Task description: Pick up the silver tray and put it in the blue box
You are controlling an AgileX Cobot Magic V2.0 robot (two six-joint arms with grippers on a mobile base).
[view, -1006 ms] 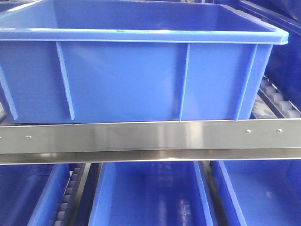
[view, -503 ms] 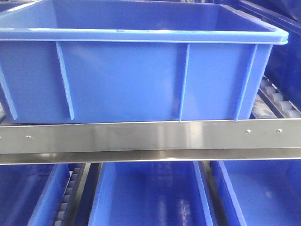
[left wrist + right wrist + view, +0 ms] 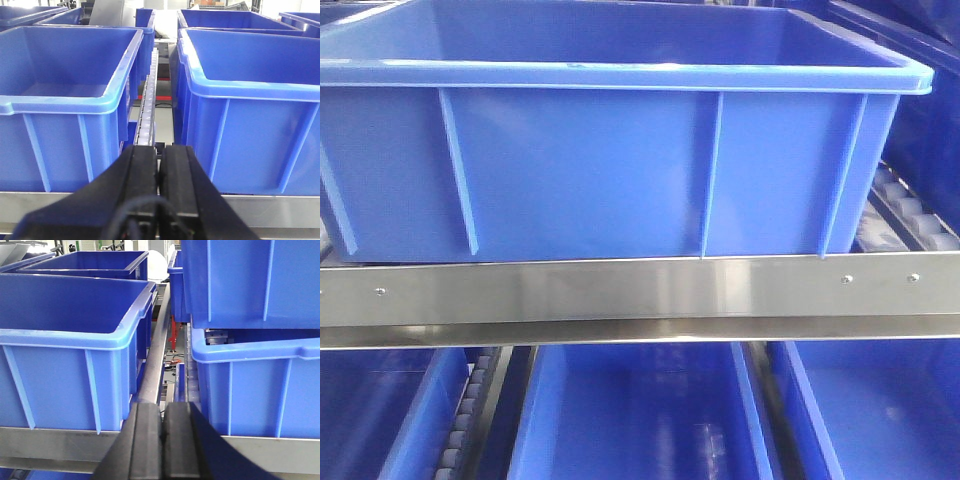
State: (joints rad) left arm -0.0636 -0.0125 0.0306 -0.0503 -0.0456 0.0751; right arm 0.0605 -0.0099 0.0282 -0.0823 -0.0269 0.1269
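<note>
The blue box (image 3: pixel 620 170) fills the front view: a large ribbed crate with a thick rim, standing on a rack shelf, and what shows of its inside is bare. The silver tray is out of view in every frame. In the left wrist view my left gripper (image 3: pixel 160 149) is shut with nothing between its black fingers, and it points at the gap between two blue crates. In the right wrist view my right gripper (image 3: pixel 162 407) is likewise shut on nothing, facing the gap between a crate on its left and stacked crates on its right.
A steel shelf rail (image 3: pixel 640 290) runs across in front of the box. More blue crates (image 3: pixel 640 420) sit on the level below. A roller track (image 3: pixel 149 115) lies between the crates in the left wrist view. A crate (image 3: pixel 250 280) sits stacked on another at the right.
</note>
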